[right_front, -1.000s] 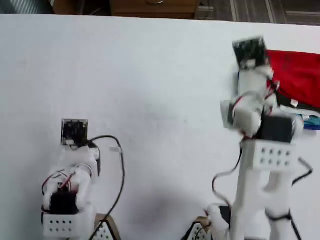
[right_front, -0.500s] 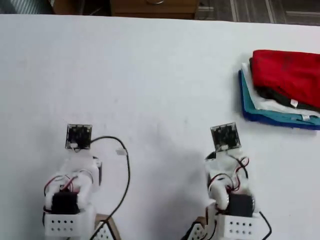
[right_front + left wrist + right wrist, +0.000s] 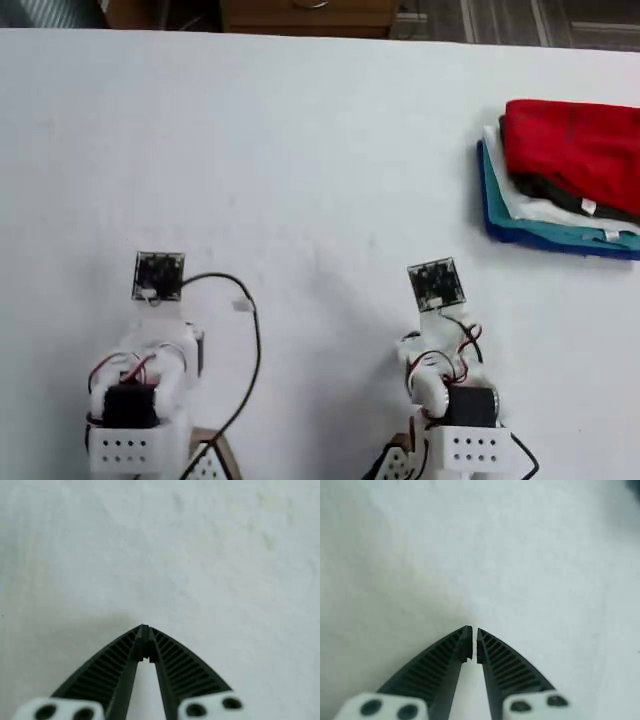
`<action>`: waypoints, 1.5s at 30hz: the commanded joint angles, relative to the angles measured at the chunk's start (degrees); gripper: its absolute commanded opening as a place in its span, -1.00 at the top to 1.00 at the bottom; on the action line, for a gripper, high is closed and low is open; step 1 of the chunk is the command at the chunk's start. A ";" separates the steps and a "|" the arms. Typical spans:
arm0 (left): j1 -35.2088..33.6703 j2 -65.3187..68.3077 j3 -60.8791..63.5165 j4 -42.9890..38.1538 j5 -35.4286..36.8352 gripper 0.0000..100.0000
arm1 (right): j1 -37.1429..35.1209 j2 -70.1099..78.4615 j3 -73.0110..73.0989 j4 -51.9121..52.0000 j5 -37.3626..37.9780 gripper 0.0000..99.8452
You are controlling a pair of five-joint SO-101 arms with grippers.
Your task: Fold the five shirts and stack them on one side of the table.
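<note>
Over the desk from the high view, the stack of shirts sits out at 3 o'clock, right against the desk's edge. The red shirt lies folded on top. A black shirt peeks out beneath it, then a white shirt, then a teal shirt, with a blue shirt at the very bottom. All five are piled up together, edges stepping out toward 7 o'clock.

Down at 7 o'clock the left arm is tucked back at the near edge, a black cable looping beside it. The right arm sits folded at 5 o'clock, well apart from the stack.

On the left wrist view, the left pincer is together, tips touching over bare white desk, gripping nothing. On the right wrist view, the right pincer is drawn together too, just a hairline between the tips, nothing between them, with plain desk below.
</note>
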 commanded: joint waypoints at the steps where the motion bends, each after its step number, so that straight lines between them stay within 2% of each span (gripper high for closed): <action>1: 0.18 -0.79 1.19 0.18 -0.53 0.94 | -0.13 0.31 -0.18 0.66 -0.44 0.96; 3: 0.18 -0.62 1.27 0.09 -1.32 0.94 | -0.40 0.31 -0.18 0.66 -0.44 0.95; 7: 0.26 -0.62 1.27 0.18 -8.88 0.94 | -1.45 0.31 -0.18 0.66 -0.53 0.95; 14: -0.09 -0.62 1.27 0.18 -9.05 0.94 | -7.25 0.31 -0.18 0.66 -0.53 0.96; 45: 0.09 -0.62 1.27 0.26 -9.05 0.94 | -7.25 0.31 -0.18 0.66 -0.44 0.96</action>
